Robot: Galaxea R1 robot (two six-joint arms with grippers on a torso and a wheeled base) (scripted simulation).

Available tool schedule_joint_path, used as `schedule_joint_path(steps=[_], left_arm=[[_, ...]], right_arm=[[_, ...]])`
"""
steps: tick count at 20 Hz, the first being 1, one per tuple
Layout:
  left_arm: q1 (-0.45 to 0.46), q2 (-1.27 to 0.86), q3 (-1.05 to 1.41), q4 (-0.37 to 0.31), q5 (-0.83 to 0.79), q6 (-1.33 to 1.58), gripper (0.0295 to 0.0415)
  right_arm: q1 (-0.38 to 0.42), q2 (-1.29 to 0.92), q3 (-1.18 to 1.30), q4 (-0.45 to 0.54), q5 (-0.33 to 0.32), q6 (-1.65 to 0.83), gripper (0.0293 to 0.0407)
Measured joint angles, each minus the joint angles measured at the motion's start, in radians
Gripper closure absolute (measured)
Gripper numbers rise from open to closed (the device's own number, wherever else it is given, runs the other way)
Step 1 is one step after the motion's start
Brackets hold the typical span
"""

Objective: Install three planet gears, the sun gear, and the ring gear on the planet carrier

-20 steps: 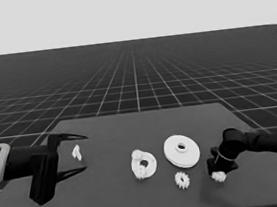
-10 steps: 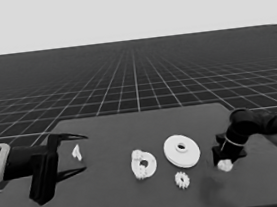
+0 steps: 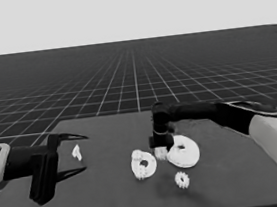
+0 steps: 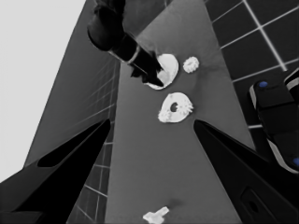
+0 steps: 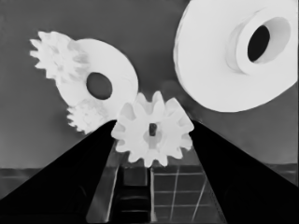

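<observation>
Left gripper (image 3: 76, 153) parked wide open over surface's (image 3: 109, 197) left end. Smaller round part (image 3: 143, 164) carries two gears. Right gripper (image 3: 160, 151), moved in from the right edge, holds a gear (image 5: 152, 129) between it and the larger round part (image 3: 183, 151). Another gear (image 3: 182, 179) lies loose in front.

**No readable text in any view**

No words, labels, brand marks, numbers or signs can be read anywhere in these views. The white parts, the dark table, the arms and the floor grid all carry plain, unmarked surfaces.
</observation>
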Motion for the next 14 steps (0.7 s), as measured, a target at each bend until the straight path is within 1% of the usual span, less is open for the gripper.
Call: schedule_joint_path(steps=[2,6,7,8,9,14], left_arm=[[0.000,0.000,0.000,0.000,0.000,0.000,0.0326],[0.000,0.000,0.000,0.000,0.000,0.000,0.0326],[0.000,0.000,0.000,0.000,0.000,0.000,0.0326],[0.000,0.000,0.000,0.000,0.000,0.000,0.0326],[0.000,0.000,0.000,0.000,0.000,0.000,0.0326],[0.000,0.000,0.000,0.000,0.000,0.000,0.0326]], right_arm=[[0.001,0.085,-0.123,0.005,0.010,-0.049,0.0388],[0.000,0.123,-0.189,0.008,0.015,-0.077,0.0388],[-0.059,0.134,-0.223,-0.053,0.034,-0.098,0.0388],[-0.101,0.142,-0.251,-0.088,0.048,-0.114,0.0388],[-0.124,0.148,-0.271,-0.107,0.058,-0.126,0.0388],[-0.150,0.157,-0.301,-0.132,0.073,-0.142,0.0388]])
